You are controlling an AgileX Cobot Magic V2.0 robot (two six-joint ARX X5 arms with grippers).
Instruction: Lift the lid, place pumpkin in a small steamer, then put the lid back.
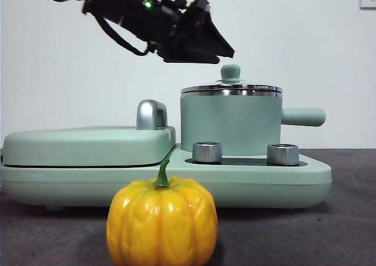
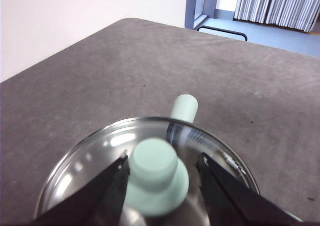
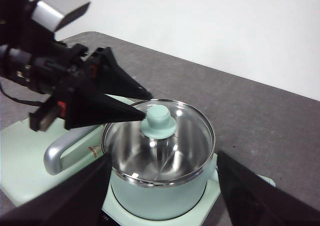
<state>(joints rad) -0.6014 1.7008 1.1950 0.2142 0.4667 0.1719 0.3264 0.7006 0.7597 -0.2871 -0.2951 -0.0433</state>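
While the lid (image 3: 159,136) sits on the small steamer (image 1: 230,125), which looks empty inside, the left hand (image 2: 162,168) hangs with jaws apart just above its knob. The pumpkin (image 1: 162,222) waits on the counter (image 1: 329,231). The right hand (image 3: 162,186) is spread wide.

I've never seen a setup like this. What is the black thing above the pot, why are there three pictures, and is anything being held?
It is a robot with two arms at a table, each ending in a two-jawed end effector. One picture comes from a low camera looking across the table; the other two come from cameras on the arms' wrists. The black shape is the left end effector. Its open jaws are just above the mint-green knob of the glass lid, not closed on it, so nothing is held yet. The lid sits on the small steamer, which stands on a wide green base unit. The pumpkin waits on the table in front. The right end effector hangs open near the steamer.
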